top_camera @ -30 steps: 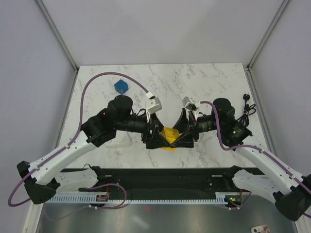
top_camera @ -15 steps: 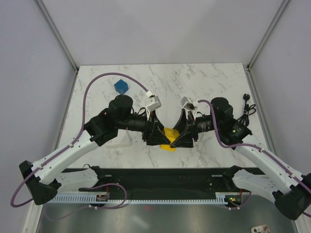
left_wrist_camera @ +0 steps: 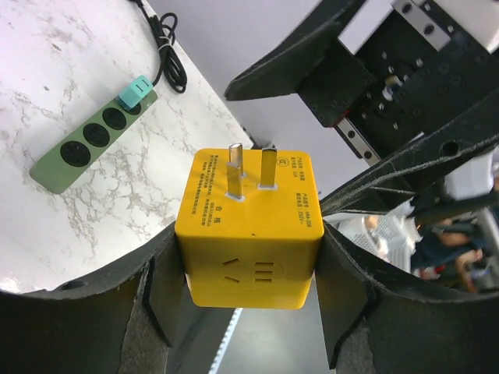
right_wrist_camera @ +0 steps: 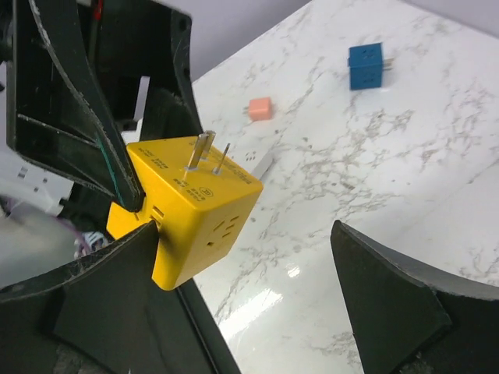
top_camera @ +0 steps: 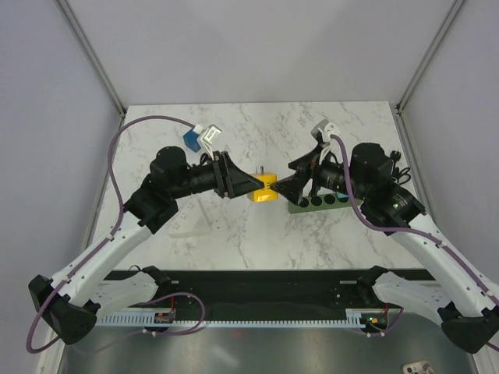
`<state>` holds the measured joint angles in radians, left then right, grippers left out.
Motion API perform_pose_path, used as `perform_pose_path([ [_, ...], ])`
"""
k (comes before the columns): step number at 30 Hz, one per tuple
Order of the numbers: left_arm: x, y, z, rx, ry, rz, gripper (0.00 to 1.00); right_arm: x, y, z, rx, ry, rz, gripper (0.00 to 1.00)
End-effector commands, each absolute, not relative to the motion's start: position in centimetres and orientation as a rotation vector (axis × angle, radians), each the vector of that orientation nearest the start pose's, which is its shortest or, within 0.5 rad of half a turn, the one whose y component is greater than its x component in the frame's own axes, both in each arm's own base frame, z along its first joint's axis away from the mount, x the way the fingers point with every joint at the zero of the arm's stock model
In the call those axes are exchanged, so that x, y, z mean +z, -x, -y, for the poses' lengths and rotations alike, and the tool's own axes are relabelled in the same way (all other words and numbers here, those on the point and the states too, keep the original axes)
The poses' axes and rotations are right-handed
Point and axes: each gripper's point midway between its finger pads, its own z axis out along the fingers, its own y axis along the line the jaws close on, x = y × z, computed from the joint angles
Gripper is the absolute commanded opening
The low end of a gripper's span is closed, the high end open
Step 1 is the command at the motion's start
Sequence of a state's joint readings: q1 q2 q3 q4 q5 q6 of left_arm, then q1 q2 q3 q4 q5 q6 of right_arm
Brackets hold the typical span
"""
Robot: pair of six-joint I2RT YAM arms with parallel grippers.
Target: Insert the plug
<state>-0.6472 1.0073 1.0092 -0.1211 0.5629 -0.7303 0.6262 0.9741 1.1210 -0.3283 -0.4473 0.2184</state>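
Plug (top_camera: 263,188) left of socket strip (top_camera: 318,202); strip on table (top_camera: 234,234).

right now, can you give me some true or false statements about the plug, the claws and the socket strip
1. The left claw grips the yellow plug. True.
2. The plug sits in the green socket strip. False: it is held in the air with its prongs bare.
3. The right claw is open. True.
4. The blue cube is held in the right claw. False: it lies on the table, apart from both claws.
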Motion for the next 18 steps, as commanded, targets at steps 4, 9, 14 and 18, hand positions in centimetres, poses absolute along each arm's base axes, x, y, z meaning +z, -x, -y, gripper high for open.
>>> perform_pose_path([
  [4, 40.0, -21.1, 29.4, -1.703, -0.034, -1.746, 0.02, 39.0, -24.6, -23.8, 0.875, 0.445, -1.517, 0.98],
  [9, 39.9, -23.7, 29.8, -1.816, 0.194, -1.762, 0.02, 40.4, -24.6, -23.0, 0.858, 0.402, -1.312, 0.98],
  [14, 39.3, -25.7, 29.6, -1.825, 0.338, -1.754, 0.02, 41.2, -24.2, -23.4, 0.863, 0.42, -1.233, 0.98],
  [18, 38.3, -27.4, 29.0, -1.795, 0.498, -1.747, 0.02, 41.2, -24.5, -24.0, 0.834, 0.437, -1.22, 0.98],
])
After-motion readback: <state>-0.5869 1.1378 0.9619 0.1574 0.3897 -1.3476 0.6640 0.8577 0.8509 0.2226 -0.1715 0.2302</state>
